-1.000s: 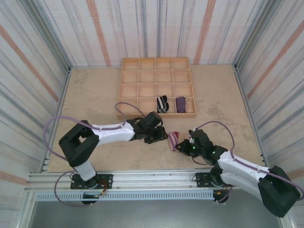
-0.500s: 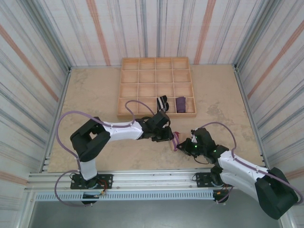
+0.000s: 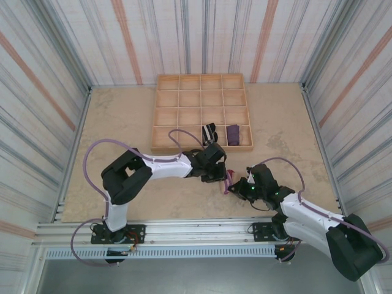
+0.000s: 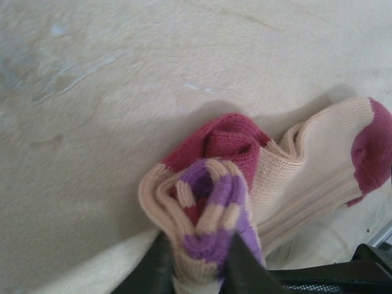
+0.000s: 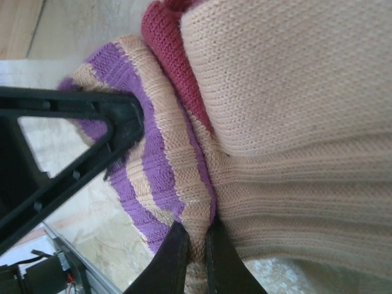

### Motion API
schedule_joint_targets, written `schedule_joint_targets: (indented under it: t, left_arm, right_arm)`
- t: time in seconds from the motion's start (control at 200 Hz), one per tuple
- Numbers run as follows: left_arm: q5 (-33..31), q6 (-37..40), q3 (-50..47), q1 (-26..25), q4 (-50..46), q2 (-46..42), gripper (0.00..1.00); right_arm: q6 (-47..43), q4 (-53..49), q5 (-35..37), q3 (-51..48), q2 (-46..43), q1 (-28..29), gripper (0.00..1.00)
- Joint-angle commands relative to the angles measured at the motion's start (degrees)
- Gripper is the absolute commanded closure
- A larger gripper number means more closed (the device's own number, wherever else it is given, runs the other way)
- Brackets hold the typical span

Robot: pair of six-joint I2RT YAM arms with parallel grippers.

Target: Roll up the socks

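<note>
A beige sock [image 4: 306,159] with maroon toe and heel and a purple-striped cuff lies on the tan table between my two grippers [image 3: 228,182]. One end of it is rolled into a bundle. My left gripper [image 4: 199,240] is shut on that bundle's purple-and-beige cuff, seen from above at the sock's left side [image 3: 221,176]. My right gripper [image 5: 197,228] pinches a fold of the same sock [image 5: 294,92] from the right [image 3: 236,186]. A black-and-white striped sock [image 3: 210,133] and a purple sock [image 3: 233,133] sit rolled in the tray's front-row compartments.
The wooden compartment tray [image 3: 184,98] stands at the back middle of the table, its front edge close behind the left gripper. Striped walls enclose the table on three sides. The left gripper's black finger [image 5: 92,141] crosses the right wrist view.
The left arm has reached right to the sock and its jaws have closed on the rolled cuff. The right gripper has kept its place on the sock.
</note>
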Motion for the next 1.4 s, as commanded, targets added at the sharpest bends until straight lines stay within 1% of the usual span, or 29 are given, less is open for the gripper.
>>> schedule_joint_targets:
  t: [0.0,0.01,0.06,0.19,0.311,0.406,0.451,0.531,0.611,0.706,0.837,0.872,0.942,1.077,1.252,1.393]
  left_arm:
    - [-0.56,-1.27,2.84,-0.05,-6.06,2.24,0.99]
    - [-0.77,-1.33,3.09,-0.04,-6.54,2.24,1.0]
    - [-1.77,-1.67,3.77,0.14,-9.06,2.08,1.0]
    - [-4.52,-1.86,4.61,0.92,-15.98,0.49,1.0]
    - [-7.55,-1.86,3.16,1.94,-21.53,-2.91,1.0]
    - [-9.55,-3.35,0.67,2.75,-24.64,-6.16,1.0]
    - [-9.9,-4.56,-0.61,3.16,-25.73,-7.67,1.0]
    - [-10.08,-6.54,-2.73,3.7,-27.76,-9.9,1.0]
    - [-10.24,-8.77,-5.28,4.09,-28.7,-12.06,1.0]
    - [-9.44,-11.46,-8.68,4.88,-27.77,-14.2,1.0]
    - [-9.48,-14.91,-12.34,5.24,-25.51,-16.29,1.0]
    - [-8.76,-15.84,-13.1,5.31,-24.26,-16.39,1.0]
    - [-7.31,-17.3,-13.92,5.42,-22.03,-15.9,1.0]
    - [-5.62,-18.11,-13.45,5.57,-20.41,-14.51,1.0]
    - [-3.18,-18.54,-13.33,6.18,-18.73,-13.75,1.0]
    - [-1.96,-18.47,-14.0,6.93,-17.96,-14.11,1.0]
  right_arm:
    - [-4.57,-8.83,2.33,2.83,-0.88,-0.28,0.75]
    - [-4.87,-9.27,2.47,3.24,-0.95,-0.27,0.73]
    - [-6.75,-12.05,3.59,5.07,-1.61,-0.22,0.68]
    - [-11.79,-18.8,7.73,11.14,-1.87,1.95,0.58]
    - [-16.03,-22.68,15.09,17.11,0.13,7.55,0.49]
    - [-19.06,-23.01,20.81,20.89,3.26,13.3,0.45]
    - [-21.06,-22.45,25.38,22.56,4.65,17.8,0.42]
    - [-24.14,-20.37,32.51,24.05,8.87,24.36,0.4]
    - [-26.75,-17.06,37.85,24.83,11.95,30.29,0.38]
    - [-30.69,-12.65,42.22,25.49,15.69,35.8,0.34]
    - [-36.63,-7.02,44.25,26.83,20.75,41.45,0.33]
    - [-37.5,-5.57,44.54,26.95,22.0,42.05,0.33]
    - [-38.7,-3.51,42.73,26.95,23.49,42.28,0.33]
    - [-40.09,-1.66,40.44,27.06,25.51,42.39,0.32]
    - [-40.45,-1.32,40.95,27.1,29.88,42.54,0.33]
    - [-39.54,-1.11,44.1,26.98,32.17,43.45,0.36]
